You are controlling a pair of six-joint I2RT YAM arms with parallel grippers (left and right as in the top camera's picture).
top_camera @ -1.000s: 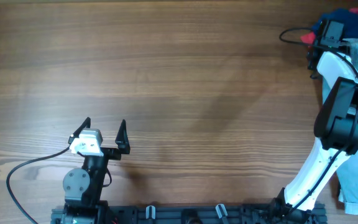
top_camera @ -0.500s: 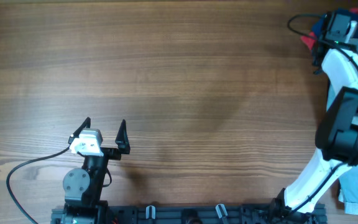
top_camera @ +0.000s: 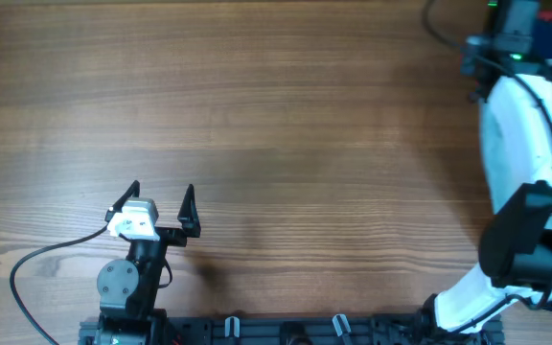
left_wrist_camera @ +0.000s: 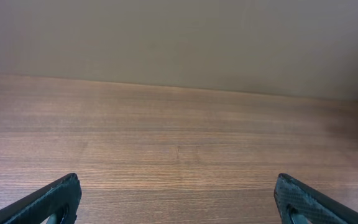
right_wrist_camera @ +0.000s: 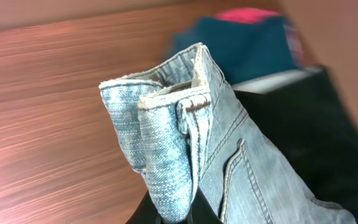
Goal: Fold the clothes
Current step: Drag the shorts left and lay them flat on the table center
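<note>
Right tool point(right_wrist_camera: 176, 213), mostly cut off below, pinches bunched denim shorts point(right_wrist_camera: 166, 143).

The table point(top_camera: 305, 144) is matt brown wood with fine straight grain. The shorts point(right_wrist_camera: 229, 168) are pale, coarse-woven denim with raised stitched seams. At their three o'clock lies smooth, matt black cloth point(right_wrist_camera: 316, 137). The right arm point(top_camera: 516, 125) has a glossy white plastic shell. The left gripper point(top_camera: 162, 188) has matt black, finely textured fingers point(left_wrist_camera: 55, 199).
</note>
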